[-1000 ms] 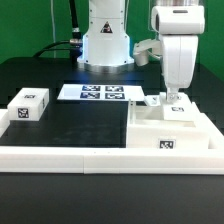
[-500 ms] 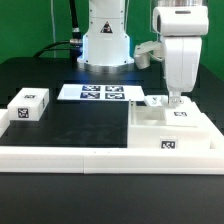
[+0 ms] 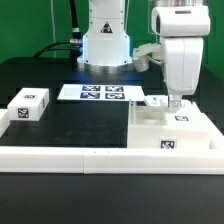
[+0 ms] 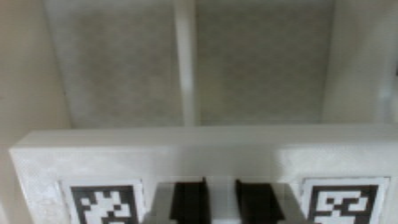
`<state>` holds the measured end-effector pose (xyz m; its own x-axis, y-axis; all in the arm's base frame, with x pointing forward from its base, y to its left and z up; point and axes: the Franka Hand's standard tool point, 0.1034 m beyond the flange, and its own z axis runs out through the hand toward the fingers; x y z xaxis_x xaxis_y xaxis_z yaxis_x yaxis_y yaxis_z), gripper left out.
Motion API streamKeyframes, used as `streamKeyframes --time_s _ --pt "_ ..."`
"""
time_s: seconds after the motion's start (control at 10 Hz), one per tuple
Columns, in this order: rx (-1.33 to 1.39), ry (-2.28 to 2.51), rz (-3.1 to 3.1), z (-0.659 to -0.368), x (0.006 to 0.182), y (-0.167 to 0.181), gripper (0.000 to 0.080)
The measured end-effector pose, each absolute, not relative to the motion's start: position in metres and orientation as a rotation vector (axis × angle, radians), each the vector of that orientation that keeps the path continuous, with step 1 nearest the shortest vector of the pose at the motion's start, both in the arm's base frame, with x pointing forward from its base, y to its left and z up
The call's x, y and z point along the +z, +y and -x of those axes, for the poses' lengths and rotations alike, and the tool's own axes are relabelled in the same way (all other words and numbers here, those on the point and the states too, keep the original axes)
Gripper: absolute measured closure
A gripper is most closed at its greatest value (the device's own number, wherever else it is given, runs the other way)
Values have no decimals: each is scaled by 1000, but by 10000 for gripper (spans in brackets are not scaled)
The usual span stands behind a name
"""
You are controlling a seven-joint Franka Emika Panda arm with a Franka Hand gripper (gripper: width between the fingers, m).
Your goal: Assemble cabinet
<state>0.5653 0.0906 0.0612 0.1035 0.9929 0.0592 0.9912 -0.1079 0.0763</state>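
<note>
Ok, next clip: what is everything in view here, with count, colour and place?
cabinet: 1, white, tagged, the exterior view's right
panel: 1, white, small, at the cabinet's far edge
block: 1, white, tagged, the exterior view's left
marker board: 1, white, four tags, middle, far side
rail: 1, white, long, along the near edge
table: 1, black
arm: 1, white, base at far centre
gripper: 1, shut, down at the cabinet; whether it holds anything is unclear
</note>
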Motion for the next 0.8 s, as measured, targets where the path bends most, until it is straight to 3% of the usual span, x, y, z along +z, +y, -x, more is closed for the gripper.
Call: streamKeyframes --time_s 0.8 --pt "125 2005 -2407 -570 60 95 721"
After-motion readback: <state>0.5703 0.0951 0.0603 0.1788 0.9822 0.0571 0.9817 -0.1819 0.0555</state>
